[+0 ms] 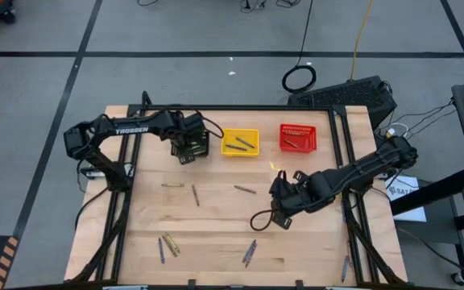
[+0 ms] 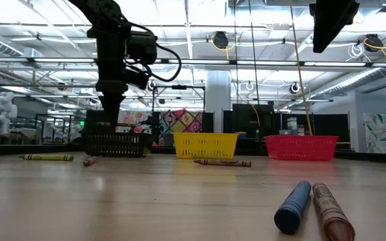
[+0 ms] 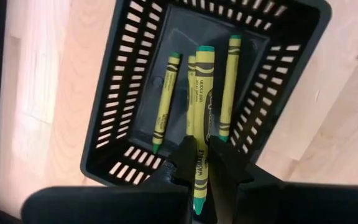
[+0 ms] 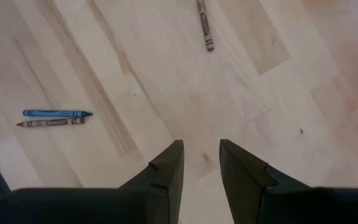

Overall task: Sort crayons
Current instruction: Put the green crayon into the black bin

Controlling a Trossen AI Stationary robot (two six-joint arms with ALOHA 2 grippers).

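Gripping a green wax crayon (image 3: pixel 201 124) between my left gripper (image 3: pixel 201 163) fingers, I hover above the black mesh basket (image 3: pixel 129 56) to drop it with its matching greens, while my right gripper (image 4: pixel 201 163) waits open away from that basket.

Three baskets (image 1: pixel 240 142) stand in a row at the table's (image 1: pixel 216 217) far edge — crayons (image 1: pixel 245 190) scattered before them.

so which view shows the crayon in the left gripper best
The left wrist view: the green crayon sits between the left gripper's fingers, above the black basket. From above, the arm hides it; the low view shows only the gripper over the basket.
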